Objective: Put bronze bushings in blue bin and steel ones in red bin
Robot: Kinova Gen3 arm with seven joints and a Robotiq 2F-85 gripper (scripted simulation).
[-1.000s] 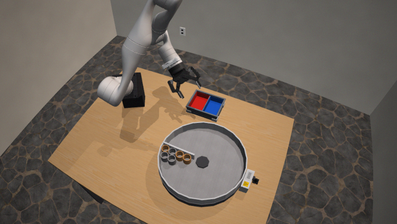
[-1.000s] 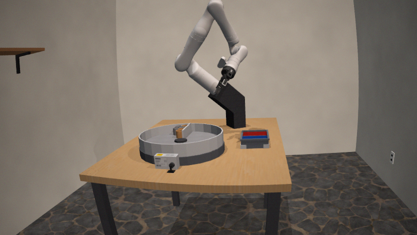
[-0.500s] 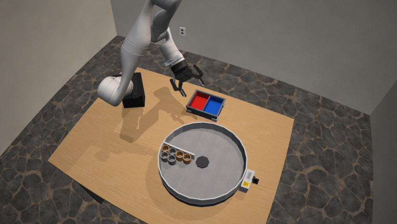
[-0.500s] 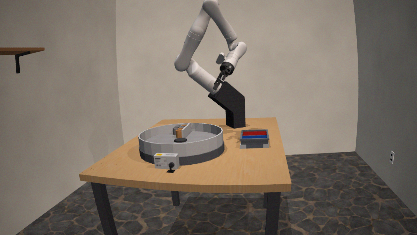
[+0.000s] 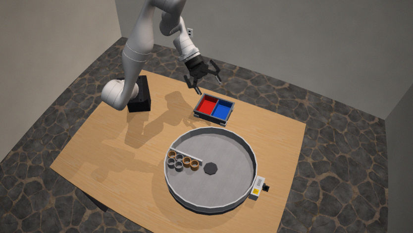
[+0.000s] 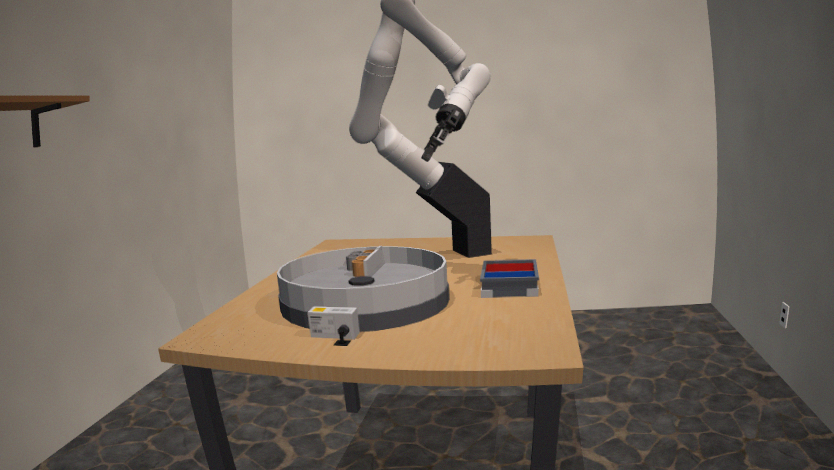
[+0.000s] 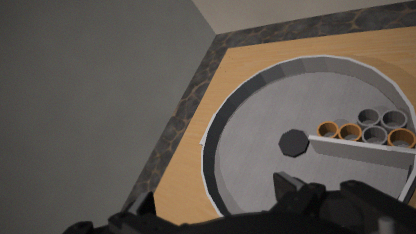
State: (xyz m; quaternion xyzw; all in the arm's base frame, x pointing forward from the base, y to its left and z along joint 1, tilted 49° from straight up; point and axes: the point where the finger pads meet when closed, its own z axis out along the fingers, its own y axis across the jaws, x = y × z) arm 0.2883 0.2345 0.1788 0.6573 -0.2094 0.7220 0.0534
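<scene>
The grey turntable (image 5: 210,170) sits on the wooden table, and in the wrist view it (image 7: 310,145) lies far below. Three bronze bushings (image 5: 194,164) and three steel bushings (image 5: 179,166) stand upright in a cluster against a white fence bar (image 5: 187,154) at the turntable's left side. In the wrist view, bronze ones (image 7: 350,132) and steel ones (image 7: 375,134) show behind the bar. The red bin (image 5: 207,104) and blue bin (image 5: 222,110) are two halves of one dark tray. My gripper (image 5: 206,82) is open and empty, high above the table just behind the tray, far from the bushings. It also shows in the exterior view (image 6: 431,145) and in the wrist view (image 7: 215,200).
A black octagonal hub (image 5: 210,168) marks the turntable's centre. A raised rim rings the turntable. A white control box (image 5: 257,188) sits at its front right edge. The arm's black pedestal (image 5: 139,93) stands at the table's back left.
</scene>
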